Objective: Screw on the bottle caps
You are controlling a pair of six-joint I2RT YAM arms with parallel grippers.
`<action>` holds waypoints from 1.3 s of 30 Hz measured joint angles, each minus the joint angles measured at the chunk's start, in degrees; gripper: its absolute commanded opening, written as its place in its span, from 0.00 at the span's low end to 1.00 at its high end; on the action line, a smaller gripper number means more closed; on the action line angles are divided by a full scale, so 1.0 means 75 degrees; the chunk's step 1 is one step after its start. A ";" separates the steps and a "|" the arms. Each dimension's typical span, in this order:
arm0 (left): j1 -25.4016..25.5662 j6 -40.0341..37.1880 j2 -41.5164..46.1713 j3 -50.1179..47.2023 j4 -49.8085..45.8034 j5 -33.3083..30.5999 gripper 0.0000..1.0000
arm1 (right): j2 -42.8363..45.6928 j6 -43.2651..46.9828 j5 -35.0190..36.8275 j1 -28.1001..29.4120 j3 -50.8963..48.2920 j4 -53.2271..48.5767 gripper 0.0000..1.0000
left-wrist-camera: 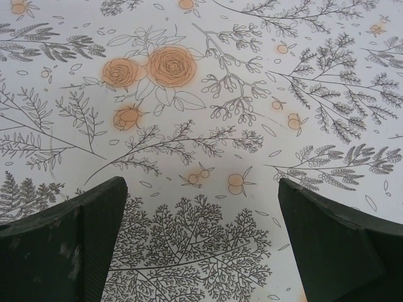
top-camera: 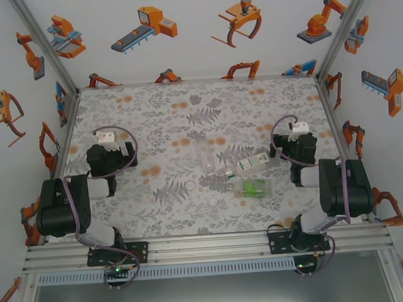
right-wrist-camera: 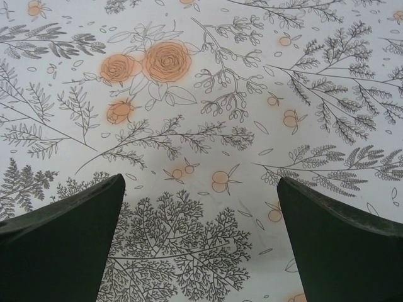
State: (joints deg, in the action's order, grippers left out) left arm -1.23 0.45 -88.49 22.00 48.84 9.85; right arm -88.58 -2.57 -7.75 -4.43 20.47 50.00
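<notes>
Left pincer (left-wrist-camera: 201, 182) hung with jaws wide and empty over the bare floral tabletop (top-camera: 151, 116), well left of the items. Mid-tabletop, two white bottle caps (top-camera: 191, 186) lay loose just left of the bottles (top-camera: 223, 177): a clear bottle (top-camera: 203, 154) behind, a labelled bottle (top-camera: 252, 163) on its side, and a green-tinted bottle (top-camera: 254, 187) nearest. Right pincer (right-wrist-camera: 200, 179) likewise stood wide, holding nothing, to the right of that cluster.

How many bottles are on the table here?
3: a clear bottle lying mid-table, a labelled bottle lying to its right, a green bottle just nearer than that. Clear ones are faint; another may be missed.
</notes>
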 measured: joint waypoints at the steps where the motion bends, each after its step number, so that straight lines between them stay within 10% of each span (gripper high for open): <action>1: 0.0000 0.0003 0.0000 0.0000 0.0000 -0.0012 0.97 | 0.0000 -0.0009 0.0044 0.0000 0.0003 -0.0015 0.99; 19: 0.0012 0.0350 0.1437 0.2340 -0.4287 -0.1116 0.97 | 0.1941 -0.0187 0.0466 0.0425 0.2830 -0.5193 0.90; 39: 0.0358 0.1110 0.1099 0.3946 -0.7781 0.0985 1.00 | 0.0933 -0.3156 0.1399 0.4841 0.5499 -1.0078 0.80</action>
State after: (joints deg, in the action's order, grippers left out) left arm 1.45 8.78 -80.25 51.59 -9.52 17.23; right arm -81.58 -26.24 2.74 31.88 61.71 -25.58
